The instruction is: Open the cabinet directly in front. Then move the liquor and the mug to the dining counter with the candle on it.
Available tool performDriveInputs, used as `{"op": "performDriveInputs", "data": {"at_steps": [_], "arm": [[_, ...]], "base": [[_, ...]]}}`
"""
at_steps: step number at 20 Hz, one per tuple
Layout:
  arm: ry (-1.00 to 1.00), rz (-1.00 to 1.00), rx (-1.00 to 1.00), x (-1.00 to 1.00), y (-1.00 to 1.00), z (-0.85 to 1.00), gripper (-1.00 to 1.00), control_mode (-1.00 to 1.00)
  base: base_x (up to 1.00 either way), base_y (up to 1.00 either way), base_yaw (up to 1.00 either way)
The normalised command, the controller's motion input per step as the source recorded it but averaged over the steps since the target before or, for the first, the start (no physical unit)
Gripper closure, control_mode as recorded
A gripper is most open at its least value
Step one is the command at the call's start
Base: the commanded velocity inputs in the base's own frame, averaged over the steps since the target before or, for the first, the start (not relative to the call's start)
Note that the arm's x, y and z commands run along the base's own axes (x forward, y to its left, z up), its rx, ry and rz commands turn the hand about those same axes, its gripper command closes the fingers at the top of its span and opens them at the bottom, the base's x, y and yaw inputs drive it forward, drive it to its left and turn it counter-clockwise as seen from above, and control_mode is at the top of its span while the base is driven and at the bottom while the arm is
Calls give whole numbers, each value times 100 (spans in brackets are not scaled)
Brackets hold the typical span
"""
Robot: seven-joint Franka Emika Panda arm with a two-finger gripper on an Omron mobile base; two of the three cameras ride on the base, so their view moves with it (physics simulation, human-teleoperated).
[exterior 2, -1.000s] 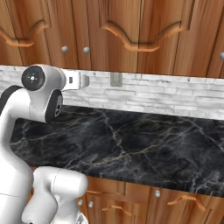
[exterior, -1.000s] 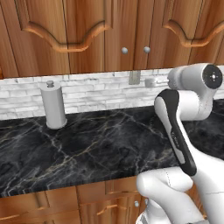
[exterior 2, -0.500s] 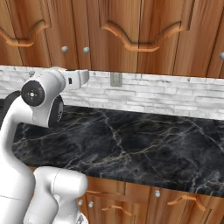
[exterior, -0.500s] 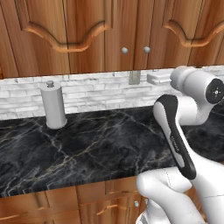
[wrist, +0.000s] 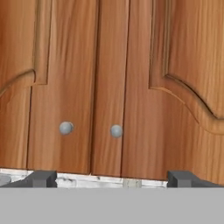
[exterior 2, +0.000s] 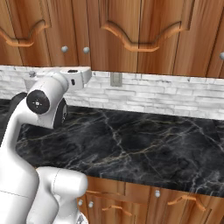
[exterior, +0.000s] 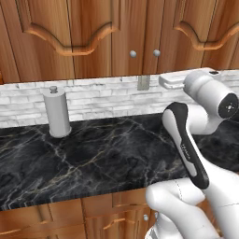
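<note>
On the black marble counter (exterior: 102,158) a grey paper-towel cylinder (exterior: 56,112) stands at left against the white brick backsplash (exterior 2: 166,94). Straight ahead, the reddish-brown wooden cabinet (wrist: 109,78) hangs closed, two round silver knobs (wrist: 66,128) side by side. My jaws are spread wide, holding nothing.

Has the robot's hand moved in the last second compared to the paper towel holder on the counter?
Yes. In the left base view the hand has risen, while the paper towel holder stays put on the counter.
</note>
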Motion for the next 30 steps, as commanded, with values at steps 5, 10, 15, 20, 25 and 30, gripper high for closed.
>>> {"op": "performDriveInputs", "data": {"at_steps": [5, 10, 15, 20, 25, 30], "arm": [[0, 0, 2, 11, -13, 20, -100, -100], [-7, 0, 1, 12, -1, 9, -100, -100], [-14, 0, 0, 6, 0, 0, -100, -100], [-4, 0, 0, 12, 0, 0, -100, -100], [0, 0, 0, 30, -1, 0, -100, -100], [0, 0, 0, 20, 0, 0, -100, -100]], "base": [[0, 0, 0], [0, 0, 0], [0, 0, 0], [0, 0, 0], [0, 0, 0], [0, 0, 0]]}}
